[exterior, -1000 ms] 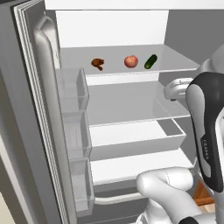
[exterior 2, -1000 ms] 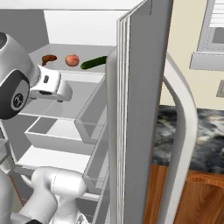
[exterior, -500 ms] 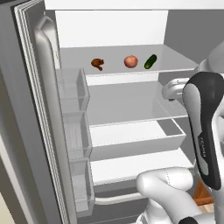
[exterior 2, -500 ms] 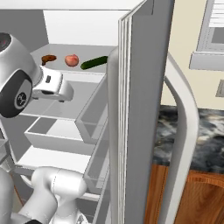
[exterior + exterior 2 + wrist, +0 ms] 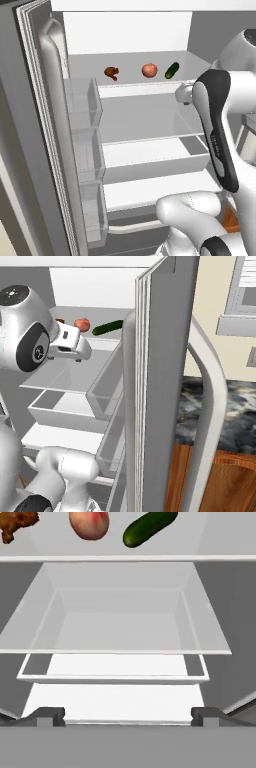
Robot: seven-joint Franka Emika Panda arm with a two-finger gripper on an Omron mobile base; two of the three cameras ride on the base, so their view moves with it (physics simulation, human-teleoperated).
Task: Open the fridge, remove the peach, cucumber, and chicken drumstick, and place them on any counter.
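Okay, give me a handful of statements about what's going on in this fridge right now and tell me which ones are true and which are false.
1. The tall dark grey fridge has its doors open. True.
2. The small round red-orange peach lies between the orange-brown chicken drumstick and the slim dark green cucumber on one shelf. True.
3. The two-finger gripper is closed on the cucumber. False: its jaws stand open and hold nothing, with all three foods up on the shelf.
4. The peach sits in a door bin. False: it is on the top shelf inside the fridge.
5. The marbled stone counter shows beyond the open right door. True.
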